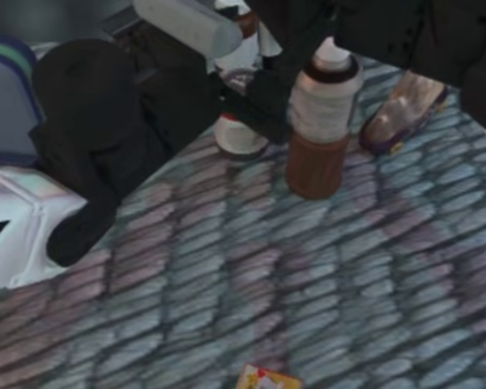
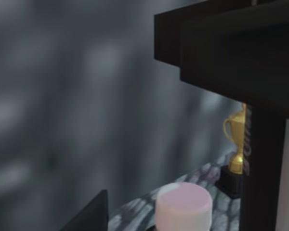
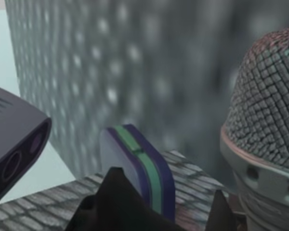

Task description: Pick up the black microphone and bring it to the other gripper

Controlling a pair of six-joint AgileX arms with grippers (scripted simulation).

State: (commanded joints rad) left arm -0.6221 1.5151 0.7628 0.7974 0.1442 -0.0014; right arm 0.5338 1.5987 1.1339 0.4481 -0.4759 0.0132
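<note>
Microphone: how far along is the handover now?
Done, it seems: the microphone is raised, its mesh head right beside the right pincer. In hand: the left pincer is close by, near the jar. Left: the handover itself; no view shows who grips the handle.

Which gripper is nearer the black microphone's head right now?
Right. The black microphone's mesh head looms just beside the right gripper in its wrist view. The left arm stands at the table's left, and its wrist view shows no mesh head.
</note>
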